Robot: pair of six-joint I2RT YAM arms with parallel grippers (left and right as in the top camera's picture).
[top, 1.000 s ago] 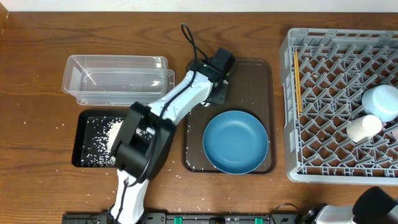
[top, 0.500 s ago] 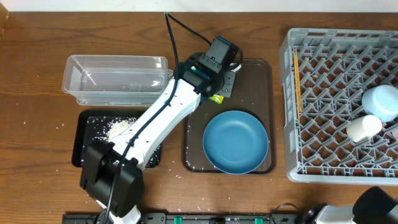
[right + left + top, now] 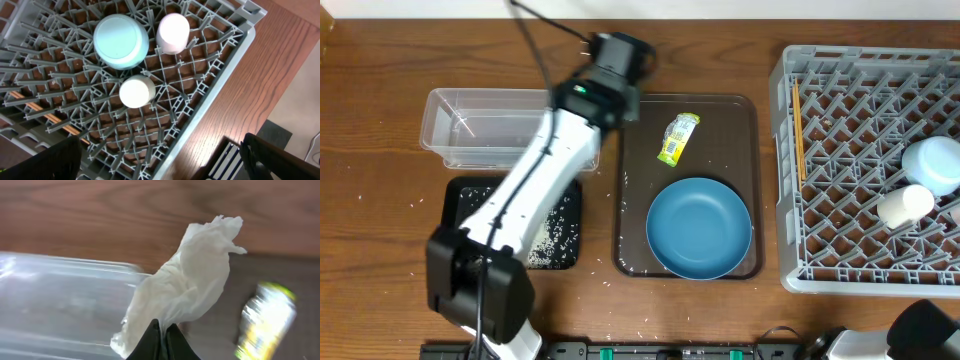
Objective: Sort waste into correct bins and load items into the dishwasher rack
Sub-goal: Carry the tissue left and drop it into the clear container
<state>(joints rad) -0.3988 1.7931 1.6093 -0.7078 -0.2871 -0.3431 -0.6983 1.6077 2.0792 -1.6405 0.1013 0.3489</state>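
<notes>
— What's changed?
— Your left jaws, pinched shut on the tissue (image 3: 190, 280), have carried it off the brown tray (image 3: 720, 112) to the edge of the clear tub (image 3: 500, 125). The wrapper (image 3: 678, 138) remains. Your right jaws are wide, empty.

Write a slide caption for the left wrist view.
Left gripper pinches a crumpled white tissue near the clear tub, snack wrapper blurred alongside.

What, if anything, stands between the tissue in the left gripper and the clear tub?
Nothing visible does. The left gripper is shut on the crumpled tissue, which is right beside the end of the clear tub, and no lid shows on the tub. The snack wrapper lies apart on the brown tray, away from the tub.
</notes>
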